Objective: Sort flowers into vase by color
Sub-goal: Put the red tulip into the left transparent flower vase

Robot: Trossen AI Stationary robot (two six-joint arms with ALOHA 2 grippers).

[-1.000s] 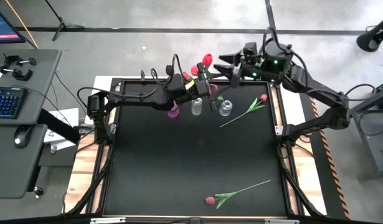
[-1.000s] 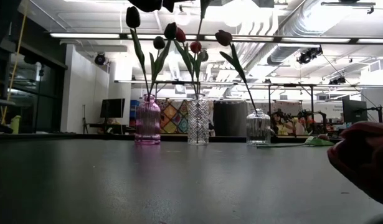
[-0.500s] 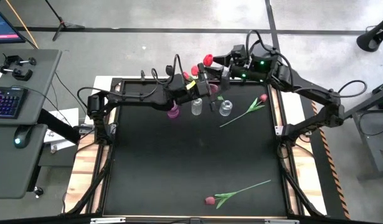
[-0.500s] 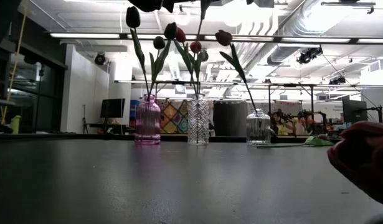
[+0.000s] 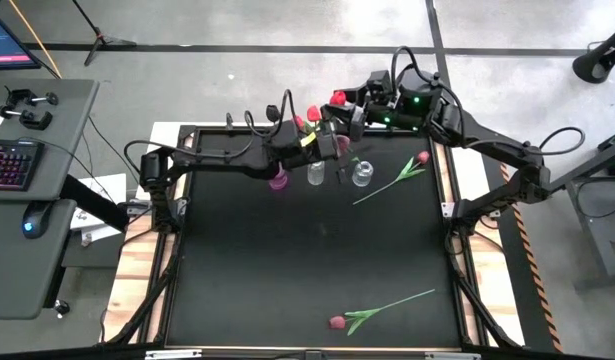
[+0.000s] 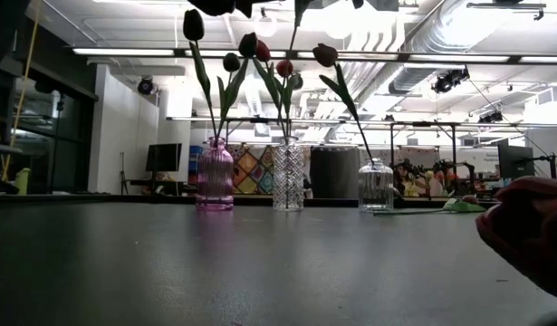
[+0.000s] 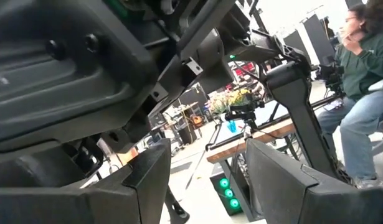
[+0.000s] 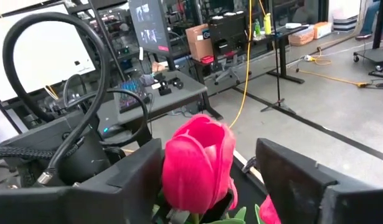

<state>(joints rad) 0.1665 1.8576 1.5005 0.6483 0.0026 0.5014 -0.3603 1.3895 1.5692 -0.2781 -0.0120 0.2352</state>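
The right gripper (image 8: 207,186) is bracketing, not yet clamping, a red tulip (image 8: 197,165) above the middle vase (image 6: 288,177); the left gripper (image 7: 207,180) is gaping empty beside it.

Tulips (image 6: 260,47) upright in vases; two pink ones (image 5: 337,322) lying flat.

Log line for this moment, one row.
left gripper: open over vases | right gripper: open around red tulip | two flowers on table

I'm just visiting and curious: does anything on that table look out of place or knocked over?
Nothing looks spilled or broken. The three vases stand upright. Two tulips lie flat on the table, not in any vase: one beside the vases, another near the front edge.
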